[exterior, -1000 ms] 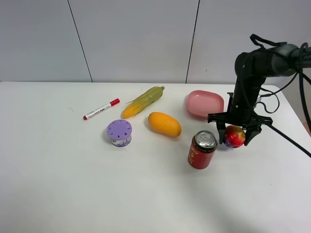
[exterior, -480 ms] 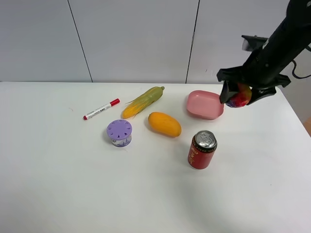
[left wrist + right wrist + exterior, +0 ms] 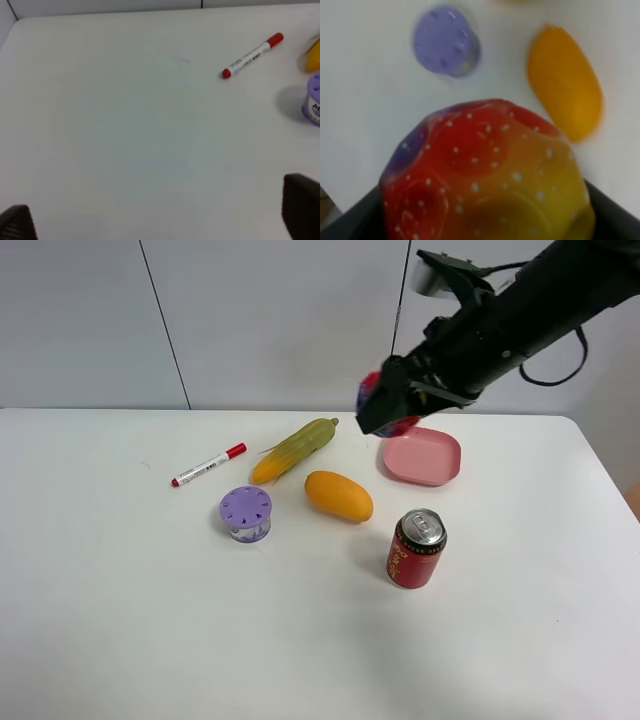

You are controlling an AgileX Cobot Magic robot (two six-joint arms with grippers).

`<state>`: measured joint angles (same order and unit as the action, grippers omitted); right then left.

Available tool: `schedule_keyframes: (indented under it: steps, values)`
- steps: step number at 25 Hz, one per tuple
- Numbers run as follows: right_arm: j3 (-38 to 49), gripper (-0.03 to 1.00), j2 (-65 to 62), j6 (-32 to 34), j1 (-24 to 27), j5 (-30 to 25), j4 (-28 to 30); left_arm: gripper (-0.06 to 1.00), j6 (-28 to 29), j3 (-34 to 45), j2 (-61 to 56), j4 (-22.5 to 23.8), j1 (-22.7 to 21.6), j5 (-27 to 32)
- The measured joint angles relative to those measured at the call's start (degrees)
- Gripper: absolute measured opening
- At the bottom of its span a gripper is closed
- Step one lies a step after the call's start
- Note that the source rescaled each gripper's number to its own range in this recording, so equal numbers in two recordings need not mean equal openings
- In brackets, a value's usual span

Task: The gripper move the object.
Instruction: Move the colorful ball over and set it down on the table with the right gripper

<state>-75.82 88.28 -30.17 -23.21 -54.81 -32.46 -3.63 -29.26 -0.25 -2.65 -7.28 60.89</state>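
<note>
Right hand (image 3: 388, 408) clamped on the red-and-yellow ball (image 3: 485, 170), held high above the desk (image 3: 120, 620), with the mango (image 3: 565, 82) and purple tub (image 3: 445, 41) in sight beneath!

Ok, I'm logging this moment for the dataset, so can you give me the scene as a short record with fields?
right gripper: shut on the ball, raised above the table
left gripper: open, holding nothing
ball: red and yellow with a purple patch, off the table
on the table: marker, corn, mango, purple pot, pink dish, can
</note>
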Motion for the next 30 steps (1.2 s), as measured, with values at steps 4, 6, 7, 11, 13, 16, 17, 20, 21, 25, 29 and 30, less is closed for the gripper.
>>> schedule_keyframes:
  steps: [4,6,7,11,13,16,17,20,21,25,29,30]
  values:
    - [0.0,0.01,0.4,-8.8,-9.9,11.1,-2.2,1.0,0.0,0.0,0.0,0.0,0.0,0.0]
    - [0.0,0.01,1.2,-10.2,-15.2,17.5,-2.5,1.0,0.0,0.0,0.0,0.0,0.0,0.0]
    - [0.0,0.01,1.8,-10.5,-17.2,20.9,-2.6,1.0,0.0,0.0,0.0,0.0,0.0,0.0]
    - [0.0,0.01,6.0,-10.9,-24.1,30.5,-2.8,1.0,0.0,0.0,0.0,0.0,0.0,0.0]
    - [0.0,0.01,8.8,-11.2,-26.4,33.1,-2.8,1.0,0.0,0.0,0.0,0.0,0.0,0.0]
    - [0.1,0.01,13.4,-11.2,-28.7,35.3,-2.8,1.0,0.0,0.0,0.0,0.0,0.0,0.0]
    - [0.1,0.01,14.8,-11.3,-29.4,35.4,-2.8,1.0,0.0,0.0,0.0,0.0,0.0,0.0]
    - [0.2,0.01,17.7,-11.3,-30.8,34.1,-2.6,1.0,0.0,0.0,0.0,0.0,0.0,0.0]
    - [0.2,0.01,18.4,-11.3,-31.1,33.3,-2.1,1.0,0.0,0.0,0.0,0.0,0.0,0.0]
    - [-0.4,0.01,19.4,-11.3,-32.0,27.0,0.9,1.0,0.0,0.0,0.0,0.0,0.0,0.0]
    - [-2.2,0.01,19.4,-9.9,-32.0,16.8,8.3,1.0,0.0,0.0,0.0,0.0,0.0,0.0]
    - [-2.7,0.01,19.4,-8.5,-32.0,14.2,10.5,1.0,0.0,0.0,0.0,0.0,0.0,0.0]
